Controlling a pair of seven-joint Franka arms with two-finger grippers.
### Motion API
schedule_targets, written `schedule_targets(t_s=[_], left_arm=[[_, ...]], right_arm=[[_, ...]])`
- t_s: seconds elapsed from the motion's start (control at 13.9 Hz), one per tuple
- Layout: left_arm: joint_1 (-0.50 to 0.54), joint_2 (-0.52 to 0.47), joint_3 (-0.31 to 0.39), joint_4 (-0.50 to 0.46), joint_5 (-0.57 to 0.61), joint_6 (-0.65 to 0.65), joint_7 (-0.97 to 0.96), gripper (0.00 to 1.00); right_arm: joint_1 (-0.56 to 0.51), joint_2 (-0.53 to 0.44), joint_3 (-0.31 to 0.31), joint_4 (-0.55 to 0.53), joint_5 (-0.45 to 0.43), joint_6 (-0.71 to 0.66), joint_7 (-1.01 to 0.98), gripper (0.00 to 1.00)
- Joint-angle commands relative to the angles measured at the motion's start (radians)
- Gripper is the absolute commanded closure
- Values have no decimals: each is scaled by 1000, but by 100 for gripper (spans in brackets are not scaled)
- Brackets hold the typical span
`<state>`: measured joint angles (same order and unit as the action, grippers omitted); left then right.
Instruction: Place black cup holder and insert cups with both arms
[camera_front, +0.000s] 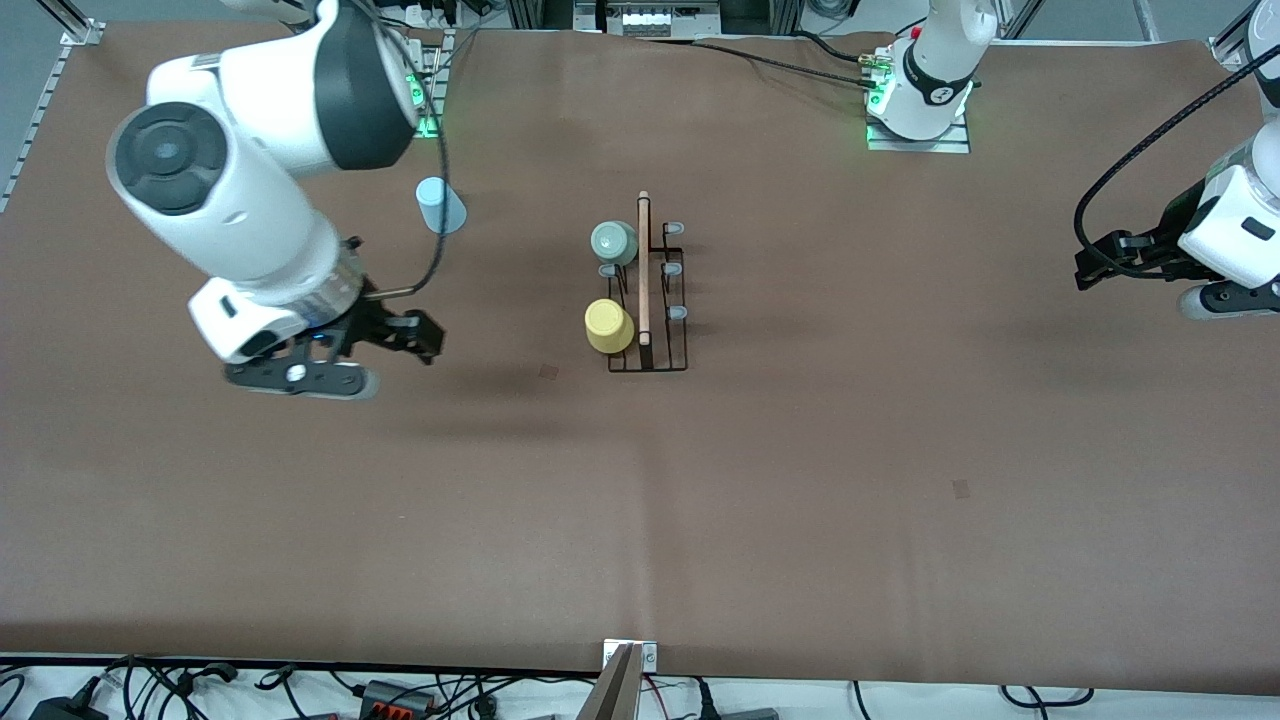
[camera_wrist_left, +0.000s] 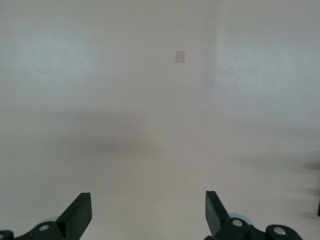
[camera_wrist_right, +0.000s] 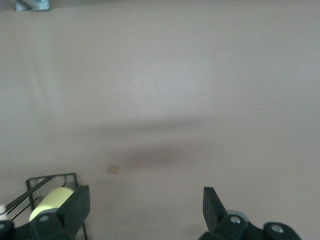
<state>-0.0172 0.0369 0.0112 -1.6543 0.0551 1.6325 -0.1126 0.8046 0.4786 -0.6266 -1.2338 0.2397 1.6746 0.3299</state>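
Observation:
The black cup holder (camera_front: 650, 352) stands mid-table with its wooden rod handle (camera_front: 644, 268) on top. A mint green cup (camera_front: 613, 243) and a yellow cup (camera_front: 609, 326) sit on pegs on the side toward the right arm's end. A light blue cup (camera_front: 440, 206) stands on the table apart from the holder, toward the right arm's end. My right gripper (camera_front: 418, 337) is open and empty over bare table nearer the camera than the blue cup. Its wrist view shows the yellow cup (camera_wrist_right: 50, 202) and a holder corner (camera_wrist_right: 52, 178). My left gripper (camera_front: 1090, 265) is open and empty at the left arm's end.
The brown table cover (camera_front: 800, 480) is bare nearer the camera. Several pegs with pale tips (camera_front: 672, 270) stand free on the holder. The arm bases (camera_front: 918, 110) stand along the table's edge farthest from the camera. Cables lie below the near edge.

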Motion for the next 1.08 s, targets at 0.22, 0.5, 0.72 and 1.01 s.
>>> schedule_targets(t_s=[0.22,0.5,0.72,1.01], left_arm=[[0,-20,6,-18,-27,7,4,0],[0,-20,6,-16,-27,7,5,0],[0,-20,6,-16,-27,7,5,0],[0,-20,6,-16,-27,7,5,0]], right_arm=[[-101,-38,26,-4,12,-3,-69,0],[-500,-132,426,-19,-166,4,-112,0],[-704,-192,548,-81,-189,-6,-222,0],[-814,-219,567,-114,-189,-6,-342,0]])
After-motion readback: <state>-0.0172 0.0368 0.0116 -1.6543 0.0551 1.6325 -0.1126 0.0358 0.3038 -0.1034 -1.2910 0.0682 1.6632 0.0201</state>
